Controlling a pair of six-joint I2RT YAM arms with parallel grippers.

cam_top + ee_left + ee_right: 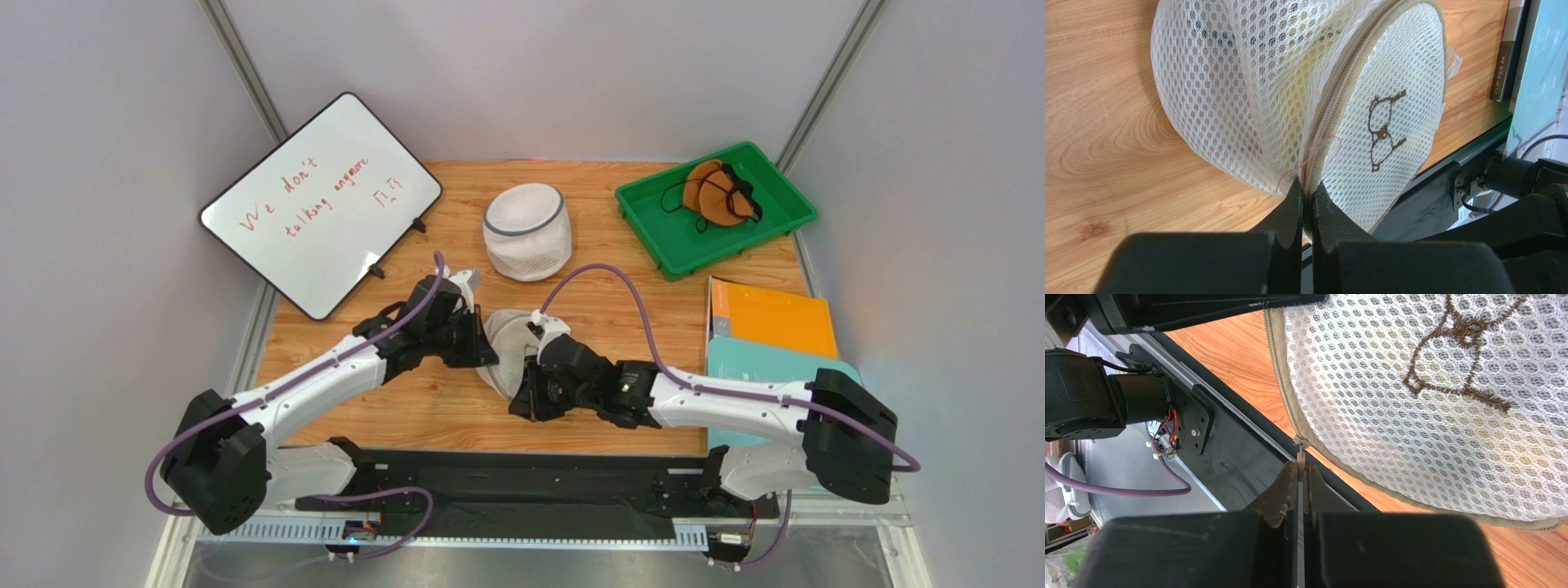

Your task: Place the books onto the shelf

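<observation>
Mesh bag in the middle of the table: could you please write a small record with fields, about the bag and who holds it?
object: white mesh bag, brown embroidery on its face
position: middle of the table, between both arms
left fingers: shut on the bag's zipper seam
right fingers: shut on the zipper pull
books: orange book, teal book, flat at right, untouched

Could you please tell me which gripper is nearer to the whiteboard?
Left. The left gripper holds the mesh bag's far-left edge, toward the whiteboard; the right gripper holds the bag's near edge, farther from it.
</observation>
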